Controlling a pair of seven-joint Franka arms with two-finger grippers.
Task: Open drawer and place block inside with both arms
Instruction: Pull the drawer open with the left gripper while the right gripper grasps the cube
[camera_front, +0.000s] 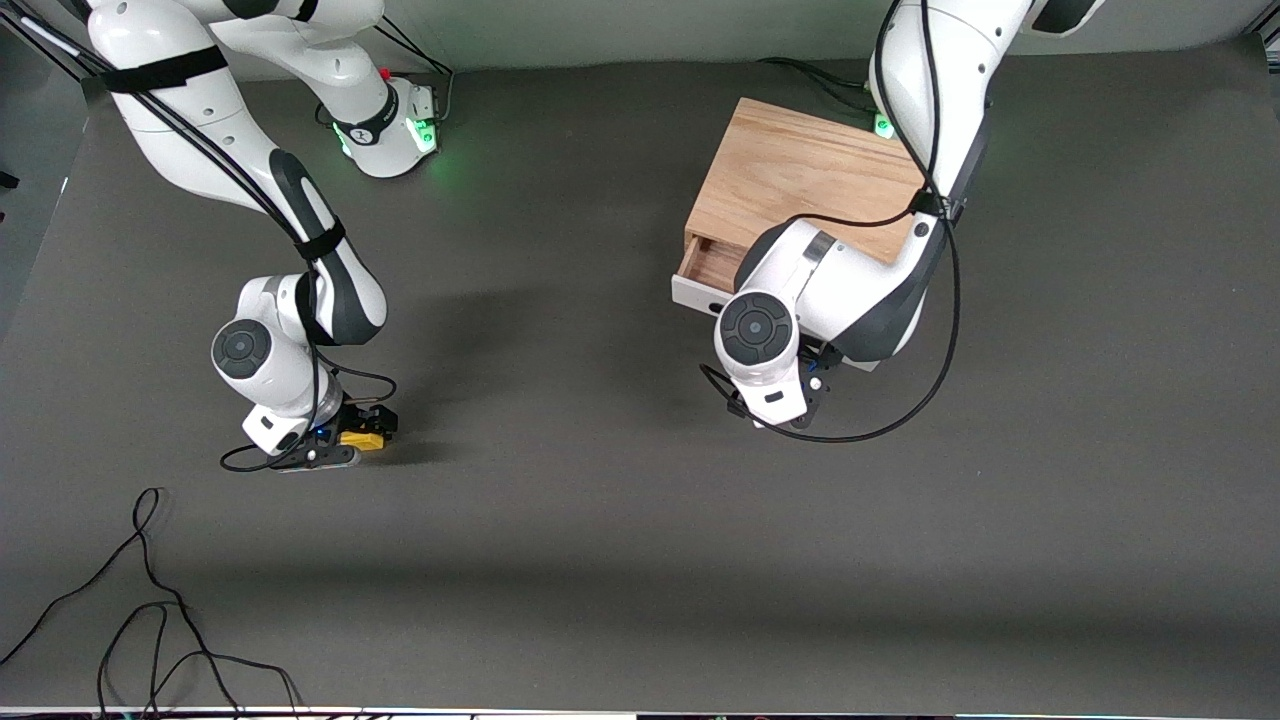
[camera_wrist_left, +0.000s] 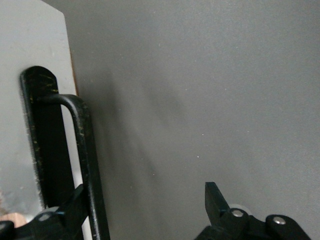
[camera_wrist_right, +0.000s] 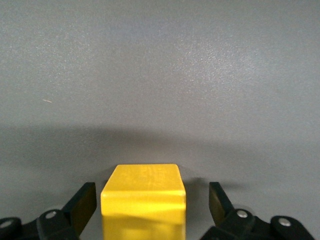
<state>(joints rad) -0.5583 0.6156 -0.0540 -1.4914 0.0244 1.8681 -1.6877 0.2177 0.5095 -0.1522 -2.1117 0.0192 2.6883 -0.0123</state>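
On the dark surface (camera_front: 620, 520), the right end effector (camera_wrist_right: 152, 205) straddles the yellow block (camera_wrist_right: 143, 197), fingers apart, ready to grip. The left end effector (camera_wrist_left: 145, 207), fingers apart, brackets the black bar handle (camera_wrist_left: 85, 165) of the partly open drawer (camera_front: 705, 270).

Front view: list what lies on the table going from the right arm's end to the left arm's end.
Right gripper, open around the block → drawer, pulled partly out of the wooden box → left gripper, open, at the drawer's front.
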